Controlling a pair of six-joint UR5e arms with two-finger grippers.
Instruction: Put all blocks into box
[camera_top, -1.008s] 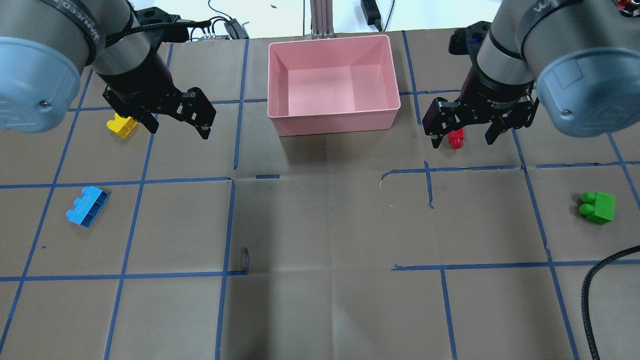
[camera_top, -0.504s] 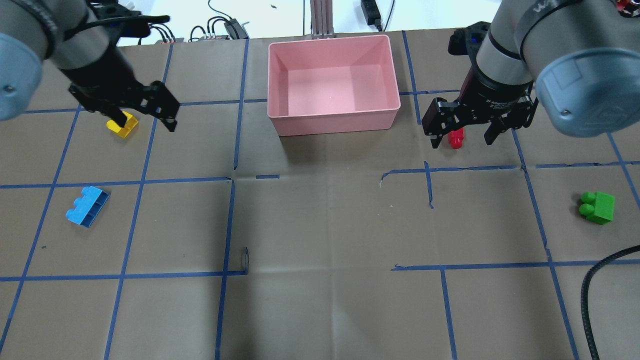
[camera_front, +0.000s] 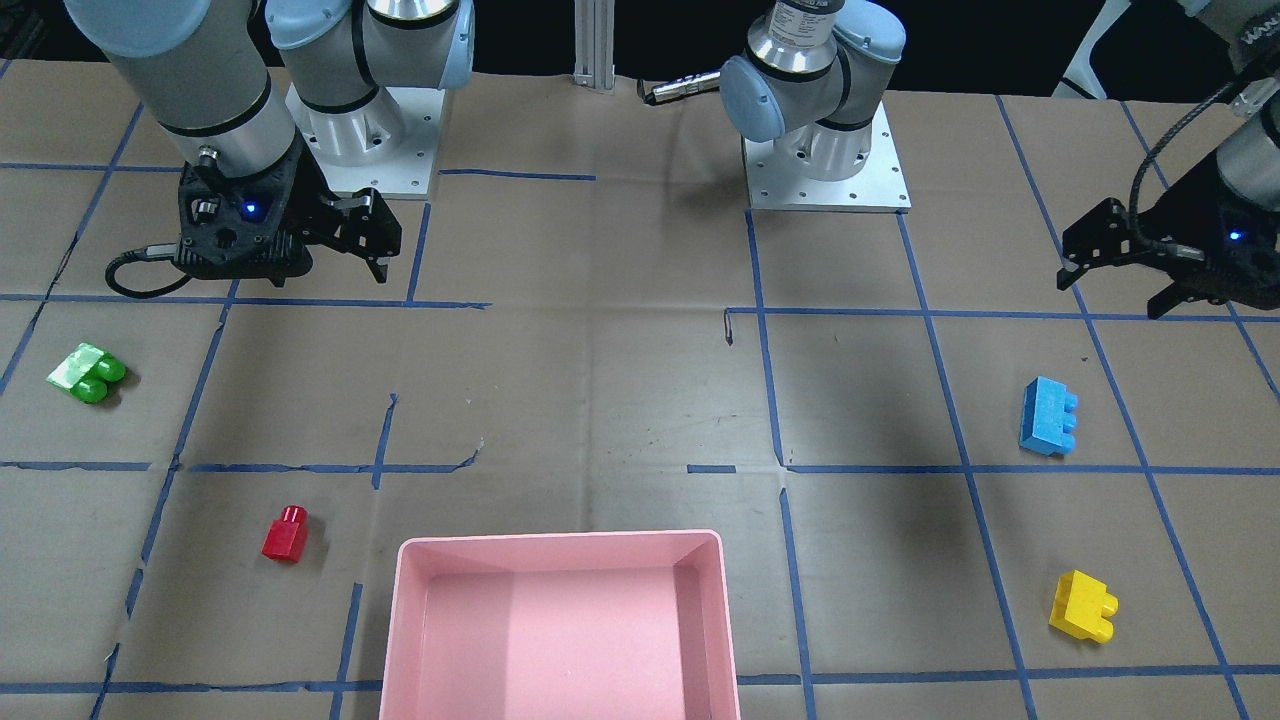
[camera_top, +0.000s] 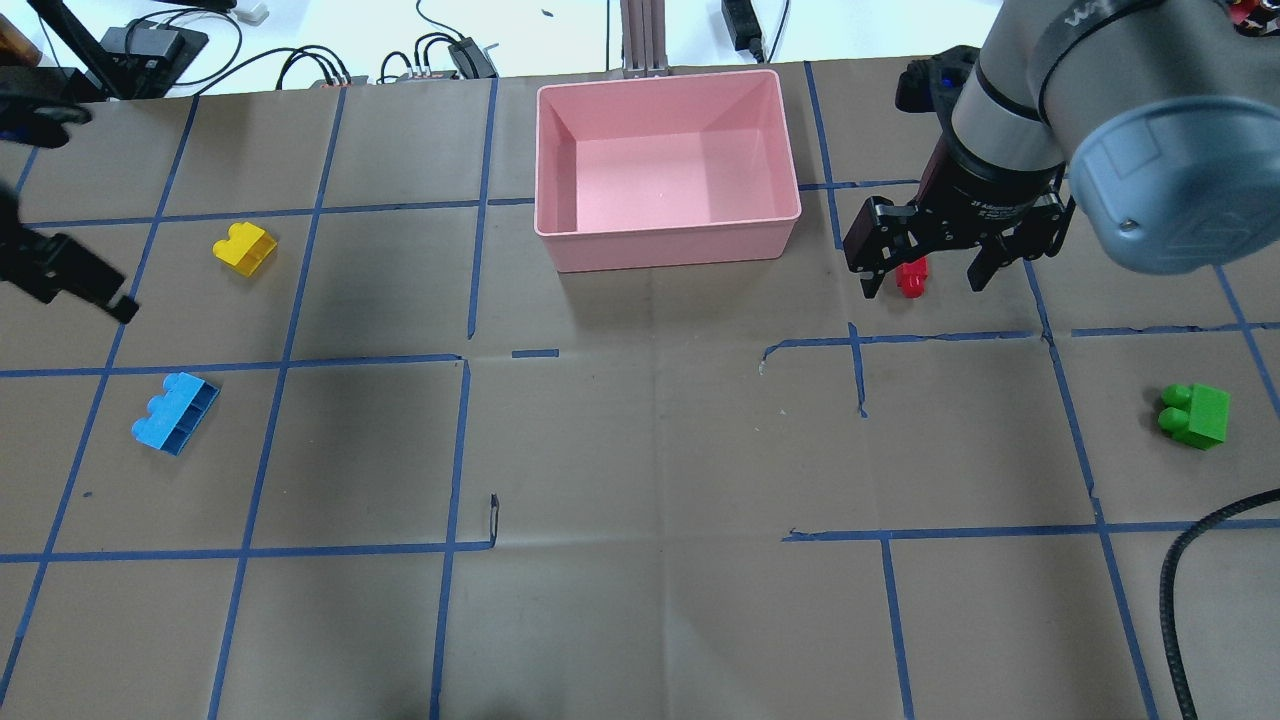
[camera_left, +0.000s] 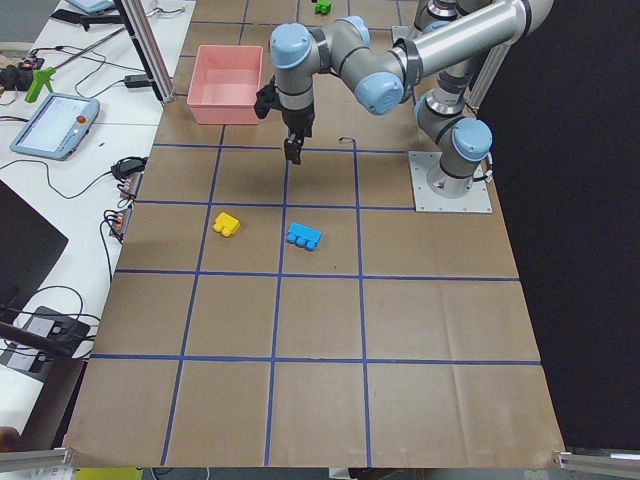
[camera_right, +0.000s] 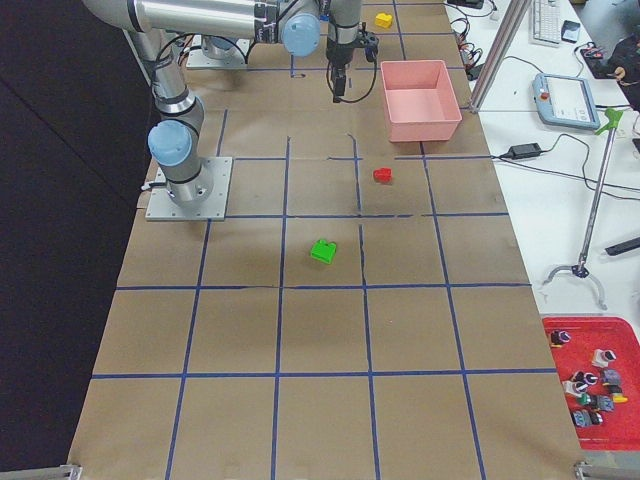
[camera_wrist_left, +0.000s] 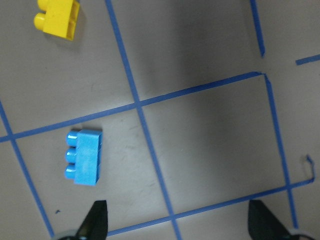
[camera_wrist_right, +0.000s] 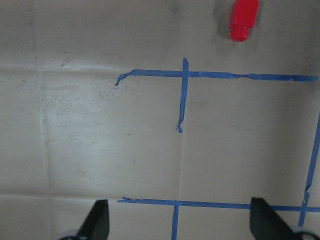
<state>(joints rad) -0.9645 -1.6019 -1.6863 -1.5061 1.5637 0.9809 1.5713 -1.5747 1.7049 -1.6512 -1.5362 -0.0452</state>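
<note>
The pink box stands at the far middle of the table and holds nothing. The yellow block and blue block lie on the left, and the red block and green block on the right. My left gripper is open and empty, high above the table's left edge. In the left wrist view the blue block lies just ahead of its fingers. My right gripper is open and empty, high above the table. In the right wrist view the red block lies well ahead of it.
Brown paper with a blue tape grid covers the table. A black cable loops in at the near right. Cables and power bricks lie beyond the far edge. The arm bases are bolted on the robot's side.
My left arm has swung left and away from the yellow block, to the left edge of the overhead view. The right arm and all blocks have stayed still.
</note>
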